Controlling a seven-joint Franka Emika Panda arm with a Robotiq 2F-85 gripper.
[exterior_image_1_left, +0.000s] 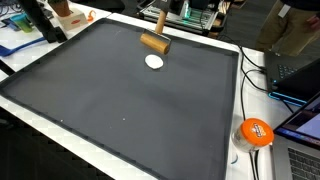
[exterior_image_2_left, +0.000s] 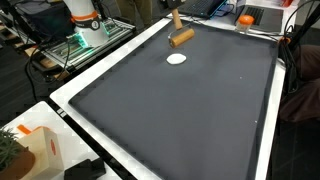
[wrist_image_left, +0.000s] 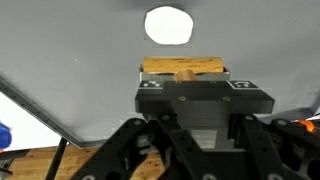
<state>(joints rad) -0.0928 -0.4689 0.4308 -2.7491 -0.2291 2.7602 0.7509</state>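
Wrist view: end effector (wrist_image_left: 196, 92) close by wooden block (wrist_image_left: 185, 68), white disc (wrist_image_left: 168, 25) beyond

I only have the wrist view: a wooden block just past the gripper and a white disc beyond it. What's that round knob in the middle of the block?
Observer: It looks like the end of a wooden stick that rises from the wooden block at a lean, as seen in both exterior views.
Operator: How high am I above it?
Observer: No higher than the stick is long. The gripper shows only at the top edge of both exterior views, holding the stick.
Operator: And the orange at my right edge?
Observer: Probably the small orange thing lying off the black mat, past its corner.
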